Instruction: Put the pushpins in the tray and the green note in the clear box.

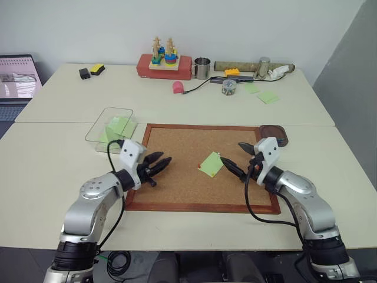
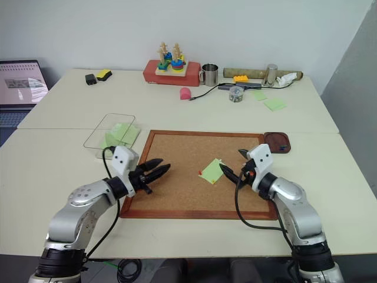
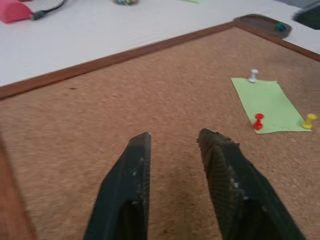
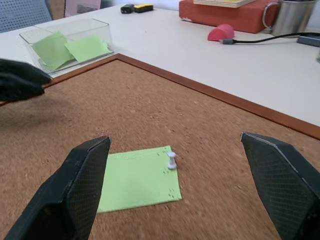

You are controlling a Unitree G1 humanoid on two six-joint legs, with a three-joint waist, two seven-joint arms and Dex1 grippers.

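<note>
Notes (image 1: 118,128), two green ones, sit in the clear box (image 1: 100,127); left gripper (image 3: 172,145) narrowly parted, right gripper (image 4: 175,150) wide, both empty.

From the head we look down across the tabletop (image 1: 53,171); each wrist camera skims low over the corkboard (image 3: 100,115), both sharing the green note (image 4: 137,177).

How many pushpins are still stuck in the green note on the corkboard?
3: a white pushpin, a red pushpin and a yellow pushpin, each at a different corner of the green note. The fourth corner looks bare; more may sit in the tray.
</note>
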